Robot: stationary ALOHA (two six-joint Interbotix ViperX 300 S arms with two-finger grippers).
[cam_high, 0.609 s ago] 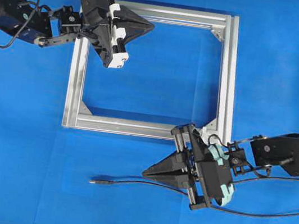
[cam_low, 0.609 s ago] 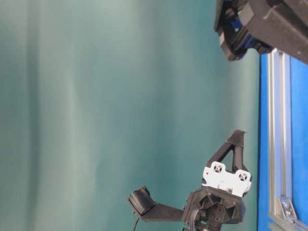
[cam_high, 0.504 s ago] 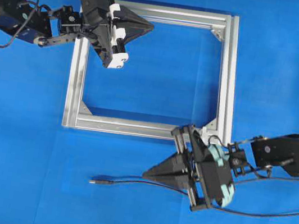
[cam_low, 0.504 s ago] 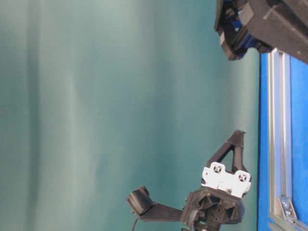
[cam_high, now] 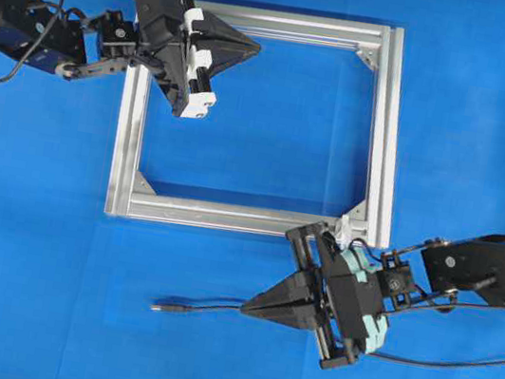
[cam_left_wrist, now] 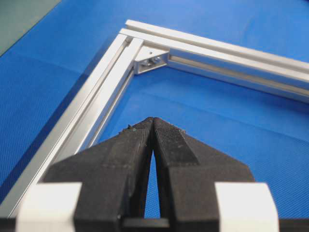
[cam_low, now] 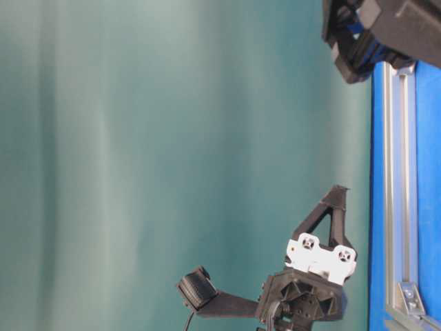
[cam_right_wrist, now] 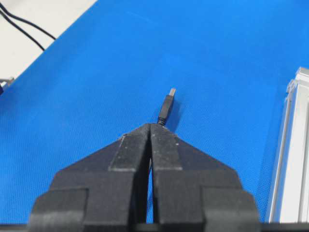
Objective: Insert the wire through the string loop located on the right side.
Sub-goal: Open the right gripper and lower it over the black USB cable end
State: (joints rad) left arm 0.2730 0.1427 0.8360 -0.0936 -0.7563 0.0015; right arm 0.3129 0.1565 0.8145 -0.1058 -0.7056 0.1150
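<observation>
— A little nearer the front edge of the blue table, that's where the right gripper sits now compared with half a second back; its fingertips now meet over the wire.

— Is it holding the wire?

— Its jaws are pressed together. In the right wrist view the plug tip pokes out just beyond the fingertips, but I cannot tell whether it is pinched.

— And the left gripper?

— Closed on nothing, hovering over the frame's far left corner.

— The string loop?

— A small whitish bit shows at the frame's near right corner, too small to be sure of.
</observation>
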